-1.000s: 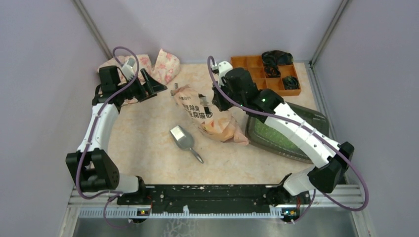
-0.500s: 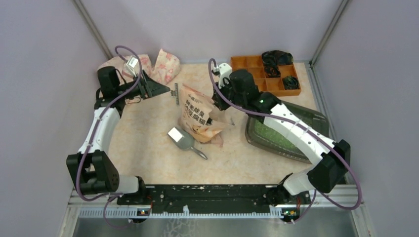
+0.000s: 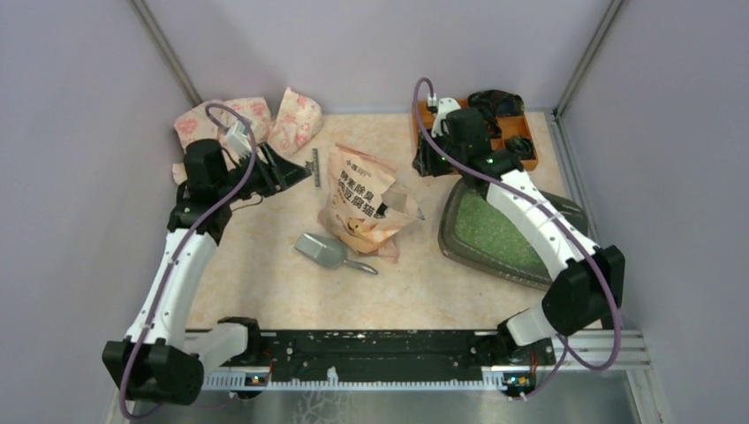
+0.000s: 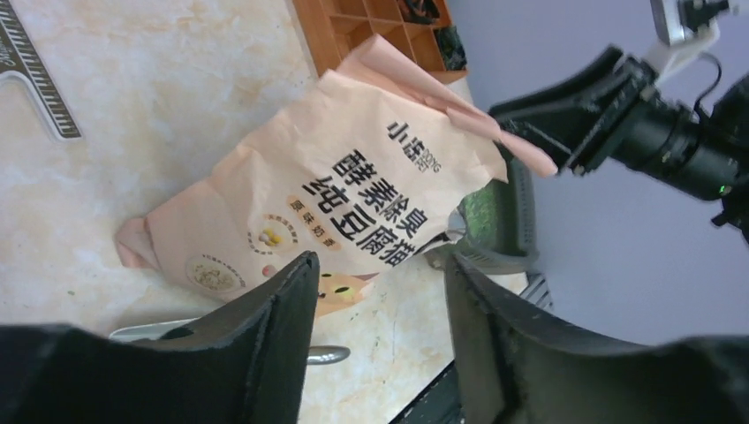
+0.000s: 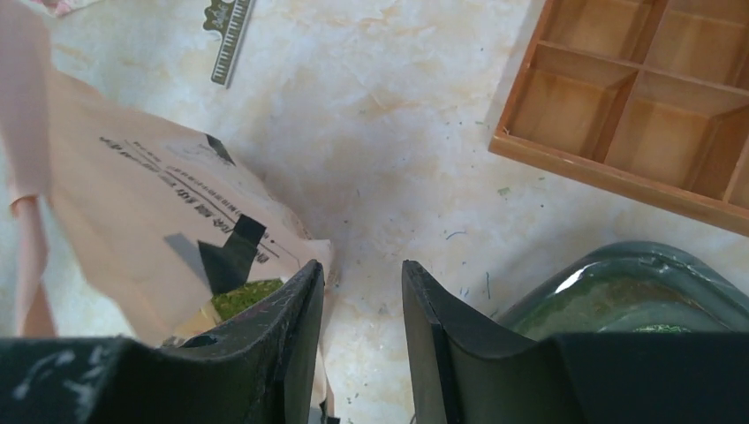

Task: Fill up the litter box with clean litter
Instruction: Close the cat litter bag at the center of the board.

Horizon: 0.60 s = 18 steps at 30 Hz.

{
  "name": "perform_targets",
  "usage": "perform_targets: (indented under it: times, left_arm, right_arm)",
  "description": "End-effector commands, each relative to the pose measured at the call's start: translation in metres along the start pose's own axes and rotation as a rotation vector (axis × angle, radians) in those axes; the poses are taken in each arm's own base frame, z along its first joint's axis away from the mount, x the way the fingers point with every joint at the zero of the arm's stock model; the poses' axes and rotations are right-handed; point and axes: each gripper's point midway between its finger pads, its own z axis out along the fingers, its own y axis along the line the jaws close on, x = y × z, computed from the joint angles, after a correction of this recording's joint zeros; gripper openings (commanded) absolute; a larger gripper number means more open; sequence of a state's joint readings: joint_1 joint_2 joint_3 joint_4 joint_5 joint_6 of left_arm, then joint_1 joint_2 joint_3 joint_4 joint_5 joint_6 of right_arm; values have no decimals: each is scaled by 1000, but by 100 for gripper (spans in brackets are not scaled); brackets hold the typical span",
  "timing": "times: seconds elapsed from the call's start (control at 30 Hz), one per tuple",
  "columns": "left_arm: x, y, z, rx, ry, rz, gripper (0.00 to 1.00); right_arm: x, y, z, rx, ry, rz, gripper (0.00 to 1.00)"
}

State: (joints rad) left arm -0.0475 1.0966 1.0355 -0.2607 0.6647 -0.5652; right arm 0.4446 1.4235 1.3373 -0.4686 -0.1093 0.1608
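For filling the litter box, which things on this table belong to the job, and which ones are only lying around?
Belong to the job:
- litter box
- clean litter already in it
- printed litter bag
- grey scoop, probably

Just lying about:
- orange organiser
- pink pouches at the back
- ruler

Left arm (image 3: 181,265) and right arm (image 3: 539,225): white links, black joints, black fingers (image 4: 274,336). Purple cable (image 3: 416,97) loops along each. Green light (image 3: 487,161) at 2 o'clock.
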Motion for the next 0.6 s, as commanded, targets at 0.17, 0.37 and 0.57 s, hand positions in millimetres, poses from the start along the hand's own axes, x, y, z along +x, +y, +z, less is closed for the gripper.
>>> perform_targets:
  times: [0.17, 0.37, 0.57]
  left_arm:
    - [105, 22, 11, -208, 208, -149, 12]
    - [154, 27, 22, -236, 299, -184, 13]
    - [196, 22, 67, -208, 402, -189, 13]
  right_arm:
    - [39, -3, 51, 13, 231, 48, 37]
    - [76, 15, 68, -136, 369, 39, 33]
    - [98, 85, 56, -456, 489, 31, 29]
